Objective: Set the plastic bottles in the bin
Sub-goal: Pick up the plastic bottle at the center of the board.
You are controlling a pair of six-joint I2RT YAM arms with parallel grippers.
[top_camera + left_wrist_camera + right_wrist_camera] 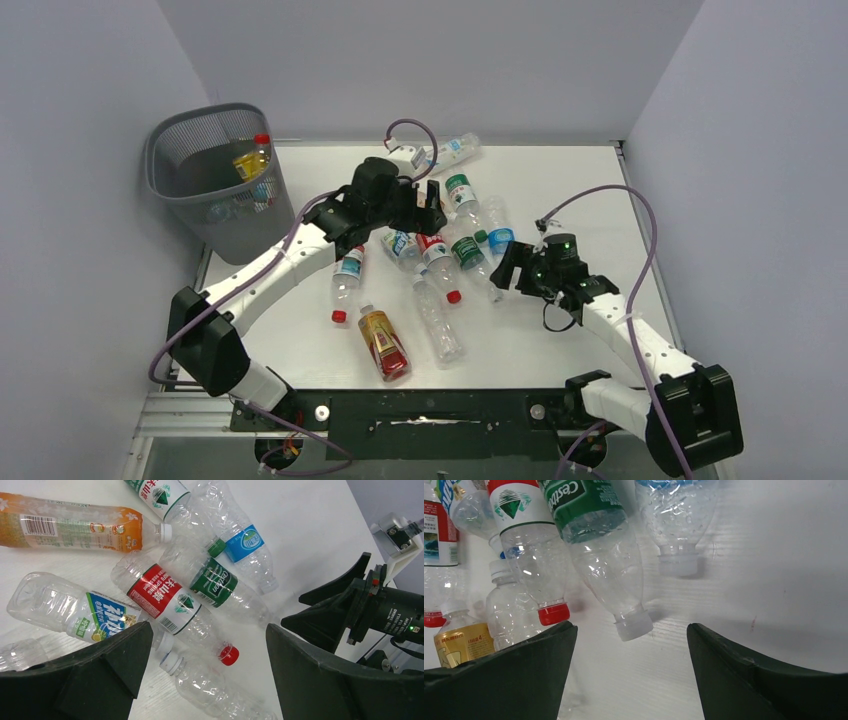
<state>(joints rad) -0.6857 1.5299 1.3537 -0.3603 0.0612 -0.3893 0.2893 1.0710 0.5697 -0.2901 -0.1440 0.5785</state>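
A white table (560,345) is enclosed on three sides by plain pale grey panels: a back wall (430,60), a left wall (70,230) and a right wall (760,150). Even light is cast, and only soft shadows are seen. An aluminium rail (175,412) is fitted along the near edge.

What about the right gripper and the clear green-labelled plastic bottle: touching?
Apart. Right wrist view: bare table shows between the right gripper and the green-labelled bottle.
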